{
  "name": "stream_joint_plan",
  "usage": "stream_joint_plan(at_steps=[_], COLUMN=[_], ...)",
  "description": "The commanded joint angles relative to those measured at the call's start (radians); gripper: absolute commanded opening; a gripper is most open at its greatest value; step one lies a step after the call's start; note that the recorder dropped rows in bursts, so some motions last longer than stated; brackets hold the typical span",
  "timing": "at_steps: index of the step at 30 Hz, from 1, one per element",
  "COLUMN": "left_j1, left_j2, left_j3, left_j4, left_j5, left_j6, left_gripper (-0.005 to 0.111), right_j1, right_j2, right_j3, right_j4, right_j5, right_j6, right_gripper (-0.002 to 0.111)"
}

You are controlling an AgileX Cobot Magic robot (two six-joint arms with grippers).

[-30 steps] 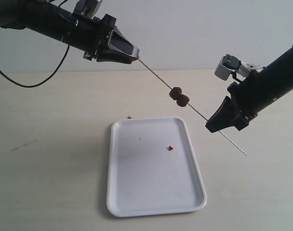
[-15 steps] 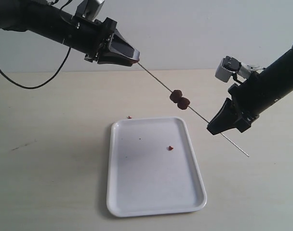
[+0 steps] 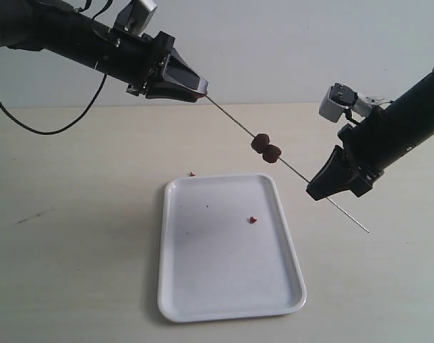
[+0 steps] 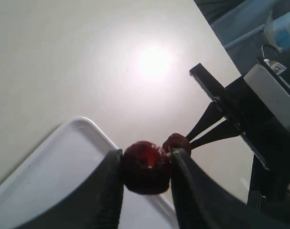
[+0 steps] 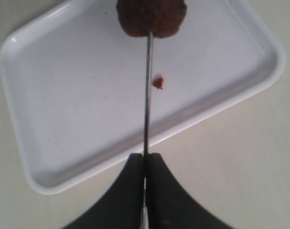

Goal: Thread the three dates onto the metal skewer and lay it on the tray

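Note:
The thin metal skewer point(image 3: 235, 123) slants in the air above the white tray point(image 3: 224, 293). Two dates point(image 3: 265, 146) sit side by side at its middle. My right gripper point(image 3: 318, 190) is shut on the skewer's lower part, with the bare tip sticking out past it. In the right wrist view the skewer point(image 5: 147, 95) runs from my right gripper point(image 5: 145, 157) up into a date point(image 5: 152, 16). My left gripper point(image 3: 200, 91) is shut on the third date point(image 4: 146, 167) at the skewer's upper end. A threaded date point(image 4: 177, 142) shows just behind it.
A reddish crumb point(image 3: 252, 220) lies on the tray, and another point(image 3: 192, 174) lies on the pale table by the tray's far rim. A black cable point(image 3: 46, 125) hangs from the left arm over the table's back left.
My left gripper has barely moved at the skewer's end with its date. The right gripper, skewer and two threaded dates have hardly moved.

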Motion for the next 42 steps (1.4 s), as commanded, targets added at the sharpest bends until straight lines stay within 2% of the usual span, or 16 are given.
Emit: stream_joint_plan(at_steps=[1, 16, 36, 42], left_j1=[-0.011, -0.032, -0.057, -0.098], left_j2=[-0.005, -0.005, -0.005, -0.005], left_j3=[0.002, 0.002, 0.002, 0.002], left_j4=[-0.017, -0.055, -0.064, -0.061], left_j5=[0.001, 0.001, 0.001, 0.001], left_j6=[0.007, 0.013, 0.03, 0.033], left_gripper=[0.034, 0.034, 0.034, 0.034], right_j1=[0.001, 0.003, 0.01, 0.01], right_j2=[-0.011, -0.011, -0.011, -0.011], right_j3=[0.002, 0.002, 0.002, 0.002], right_j4=[0.043, 0.16, 0.221, 0.27], right_j5=[0.014, 0.017, 0.015, 0.018], right_j6=[-0.014, -0.041, -0.067, -0.091], right_gripper=[0.0, 0.0, 0.0, 0.0])
